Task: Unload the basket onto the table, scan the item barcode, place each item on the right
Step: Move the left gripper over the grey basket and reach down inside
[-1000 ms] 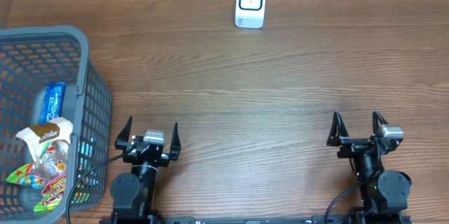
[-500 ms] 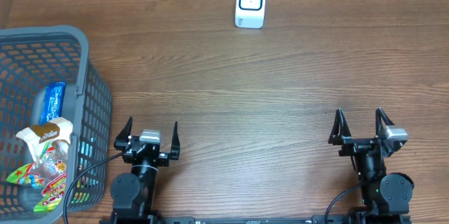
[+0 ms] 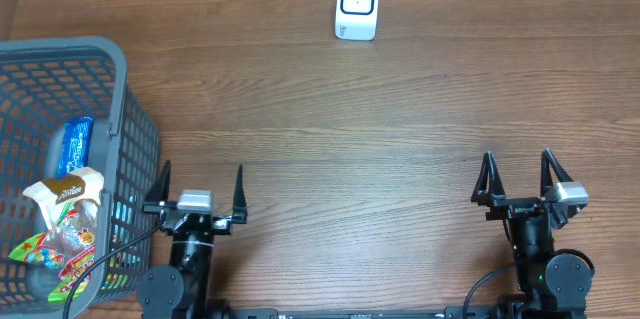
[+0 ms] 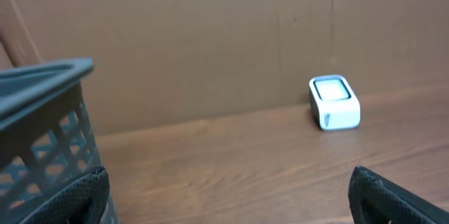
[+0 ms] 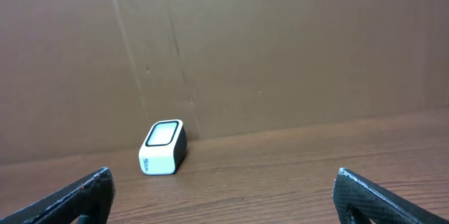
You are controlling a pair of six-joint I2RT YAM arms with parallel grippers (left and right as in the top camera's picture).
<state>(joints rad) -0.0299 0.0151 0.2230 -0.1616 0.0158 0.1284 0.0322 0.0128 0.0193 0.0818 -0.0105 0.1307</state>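
The left claw [image 3: 201,171] and right claw [image 3: 517,159] stand spread wide and empty, black and sharp-tipped, over the grained wood table [image 3: 400,109]. Glossy crinkled packets [image 3: 65,249] lie in the grey plastic lattice basket [image 3: 60,47] beside the left claw. The rounded white scanner [image 3: 357,5] sits at the far edge.

White scanner [image 5: 163,147] on table [image 5: 302,155] w/ pincer [image 5: 223,173] wide apart

Soft, even light with faint shadows. Overhead is sharp; the wrist views are softer, their fingertips [image 4: 400,197] dark and blurred
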